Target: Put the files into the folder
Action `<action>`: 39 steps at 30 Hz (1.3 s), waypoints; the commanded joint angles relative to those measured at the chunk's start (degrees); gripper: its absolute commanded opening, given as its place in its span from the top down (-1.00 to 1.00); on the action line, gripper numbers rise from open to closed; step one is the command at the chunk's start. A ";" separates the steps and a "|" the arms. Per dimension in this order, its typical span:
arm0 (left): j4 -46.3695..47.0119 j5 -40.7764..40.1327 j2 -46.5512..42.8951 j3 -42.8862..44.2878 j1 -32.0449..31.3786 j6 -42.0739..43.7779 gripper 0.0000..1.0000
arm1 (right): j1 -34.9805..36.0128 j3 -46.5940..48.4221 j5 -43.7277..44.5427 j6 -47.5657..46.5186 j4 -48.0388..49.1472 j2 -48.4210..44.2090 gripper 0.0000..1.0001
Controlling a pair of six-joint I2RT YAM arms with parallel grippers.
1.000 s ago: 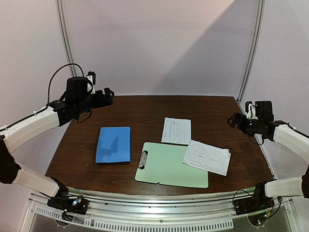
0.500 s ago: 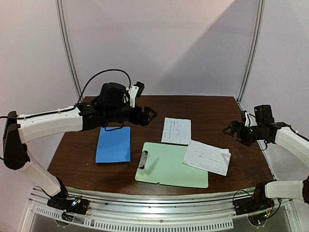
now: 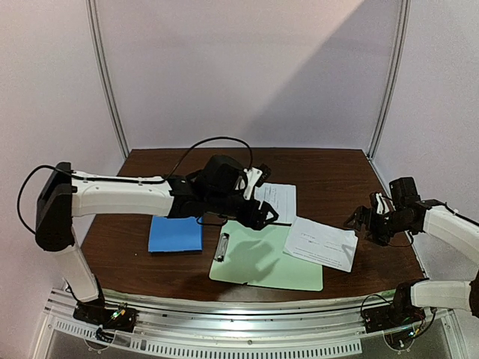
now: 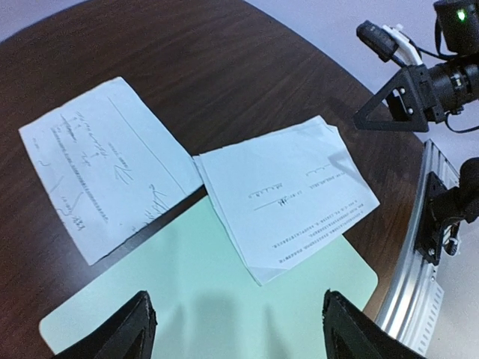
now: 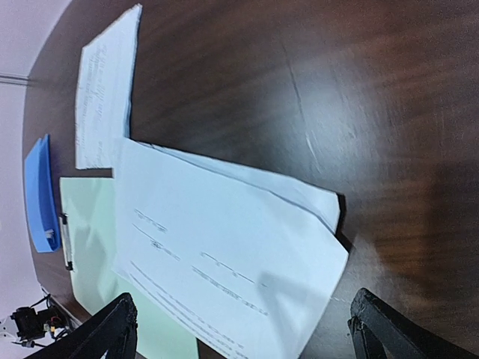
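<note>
One white sheet (image 3: pixel 273 202) lies flat behind the green clipboard. A second sheet (image 3: pixel 320 243) lies askew over the clipboard's right end. The blue folder (image 3: pixel 175 232) lies closed at the left, its far edge hidden by my left arm. My left gripper (image 3: pixel 263 218) is open and empty above the clipboard. In the left wrist view it (image 4: pixel 236 336) faces both sheets (image 4: pixel 105 164) (image 4: pixel 288 194). My right gripper (image 3: pixel 361 221) is open and empty just right of the second sheet. In the right wrist view it (image 5: pixel 239 336) hangs over that sheet (image 5: pixel 224 254); the folder (image 5: pixel 41 194) shows far left.
The pale green clipboard (image 3: pixel 258 258) with its metal clip (image 3: pixel 222 247) lies at the front centre, between folder and sheets. The table's front edge (image 3: pixel 247 295) and metal rail run just below it. Frame posts stand at the back corners.
My left arm has swung right, from behind the folder to above the clipboard near the sheets. My right gripper has moved down and left toward the second sheet. Papers and folder have not moved.
</note>
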 commanded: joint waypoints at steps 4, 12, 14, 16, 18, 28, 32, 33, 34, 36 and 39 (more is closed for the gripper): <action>-0.10 4.14 7.46 3.80 -2.55 -3.00 -0.52 | 0.50 -3.67 1.21 1.44 -2.45 -1.68 -0.98; -1.56 6.14 15.04 8.46 -4.59 -5.27 -0.46 | 0.63 -7.40 -1.16 3.57 -0.54 -1.84 -0.97; -2.38 6.75 16.90 9.79 -4.60 -6.68 -0.45 | 0.61 -8.57 -2.03 4.20 0.65 -1.88 -0.95; -4.30 7.41 18.48 11.58 -4.64 -8.38 -0.44 | 0.75 -9.40 -2.22 4.68 1.45 -1.81 -0.92; -5.42 8.72 19.49 12.28 -4.67 -10.24 -0.42 | 0.84 -9.84 -2.22 4.93 1.87 -1.73 -0.89; -10.62 11.75 19.67 12.03 -5.28 -16.73 -0.25 | 1.09 -11.37 -2.55 5.07 3.67 -0.71 -0.75; -9.25 11.59 20.77 11.68 -5.65 -19.27 -0.06 | 1.18 -11.52 -2.80 5.00 3.92 -0.23 -0.70; -8.66 11.50 21.04 11.40 -5.65 -20.29 -0.03 | 1.18 -11.54 -2.76 4.92 3.91 -0.14 -0.69; -8.06 11.38 21.36 11.28 -5.65 -20.99 0.01 | 1.22 -11.59 -2.75 4.97 3.91 -0.13 -0.69; -7.11 11.01 21.82 10.99 -5.65 -22.70 0.06 | 1.16 -11.68 -2.67 4.90 3.95 -0.24 -0.67; -5.63 10.03 22.54 10.56 -5.66 -24.46 0.10 | 1.27 -11.87 -2.69 4.99 3.89 -0.22 -0.67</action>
